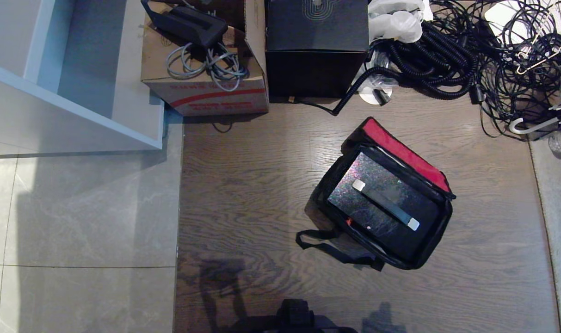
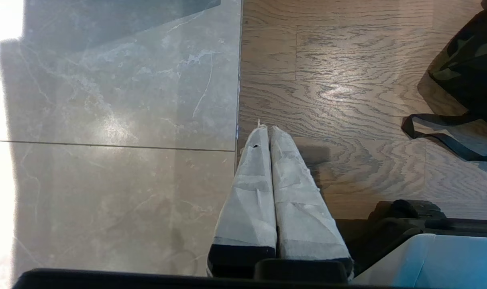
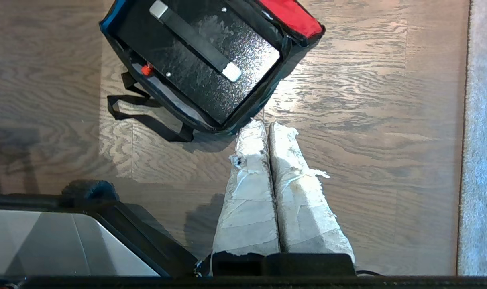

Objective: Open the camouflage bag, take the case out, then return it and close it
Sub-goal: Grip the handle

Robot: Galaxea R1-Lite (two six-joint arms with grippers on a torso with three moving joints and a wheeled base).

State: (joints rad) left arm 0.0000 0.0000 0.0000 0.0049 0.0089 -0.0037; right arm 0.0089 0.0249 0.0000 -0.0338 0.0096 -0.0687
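Floor (image 1: 243,194) split in two: pale marble tile on the robot's left, brown wood-grain planks ahead, a strip of grey carpet (image 3: 484,140) along the right edge. White shelf unit (image 1: 72,83) standing at the far left, probably pushed aside to leave the planks free for work.

Along the far edge, a cardboard box (image 1: 206,92) with red print too blurred to read, holding a black device and grey cables; beside it a plain black box (image 1: 317,46) bearing a thin line emblem on top, no legible words. Further right, a heap of black coiled cables (image 1: 446,64), seemingly just dumped out of the way.

Camouflage bag (image 1: 386,208) lying on the planks right of centre, lid thrown back so the red inner rim faces up, strap trailing loose toward the robot. Left open like that, presumably, because the case (image 1: 382,203) sits inside again, black and speckled, its flat handle with pale end caps on top; closing likely the remaining step. Small red zip pull (image 3: 147,70) at the near edge, handy for a pinch. No brand or lettering readable on bag or case.

Right gripper (image 3: 267,126) hanging near the bag's nearest corner, taped fingers pressed together on nothing. Left gripper (image 2: 267,129) parked over the tile-plank seam, well apart from the bag, fingers likewise closed and empty.
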